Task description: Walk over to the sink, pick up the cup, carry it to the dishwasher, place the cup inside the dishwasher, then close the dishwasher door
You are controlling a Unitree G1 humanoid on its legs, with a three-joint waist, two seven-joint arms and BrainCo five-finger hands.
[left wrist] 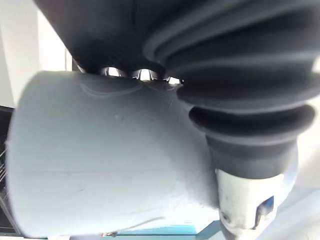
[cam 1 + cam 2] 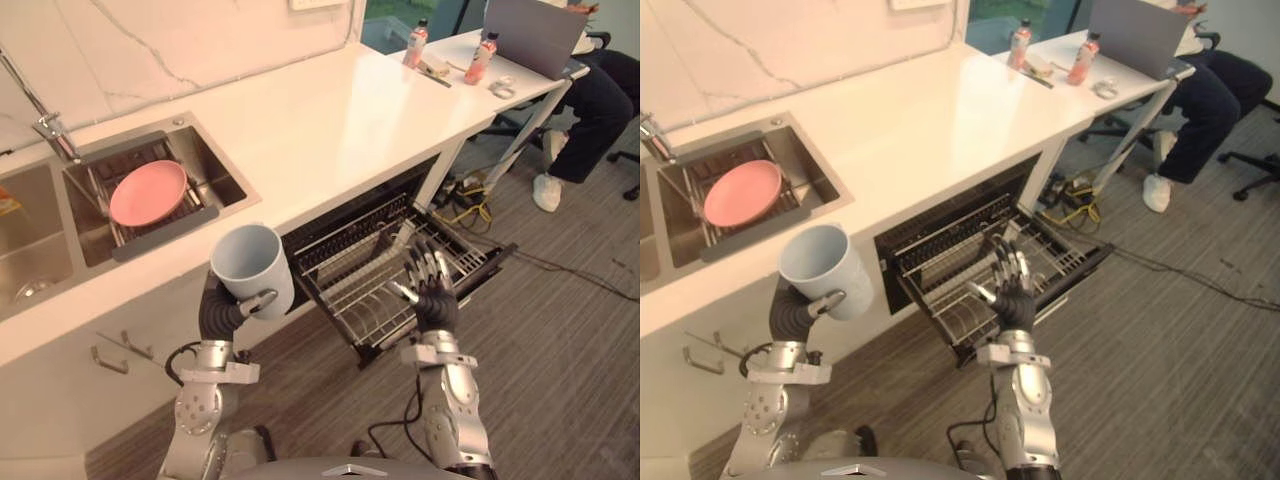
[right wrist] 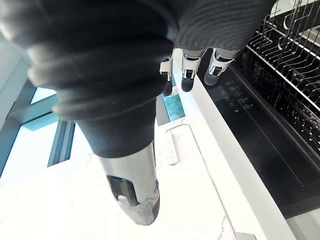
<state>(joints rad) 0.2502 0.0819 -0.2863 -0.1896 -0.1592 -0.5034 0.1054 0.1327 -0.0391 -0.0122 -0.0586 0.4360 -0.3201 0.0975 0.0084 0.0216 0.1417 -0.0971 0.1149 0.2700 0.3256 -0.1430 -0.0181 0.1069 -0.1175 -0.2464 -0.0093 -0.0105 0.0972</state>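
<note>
Currently L hand [image 2: 222,308] curled round cup [image 2: 255,262]; R hand [image 2: 432,290] splayed, prob. over dishwasher rack [image 2: 340,265].

- The left hand [image 2: 792,308] is curled round a pale blue-grey cup [image 2: 825,268], its thumb lying across the lower side.
- The cup is tilted with its open mouth up, in front of the desk's [image 2: 930,110] front edge.
- The dishwasher [image 2: 940,225] stands open under the desk, with its wire rack [image 2: 1065,262] pulled out over the floor [image 2: 1180,340].
- The right hand [image 2: 1012,298] hovers over the rack with fingers straight and spread.
- A pink plate [image 2: 742,192] lies on a grid in the sink [image 2: 812,165].
- At the desk's far end stand two bottles [image 2: 1020,43] and a laptop [image 2: 1140,35].
- A person [image 2: 1200,95] sits beside them.
</note>
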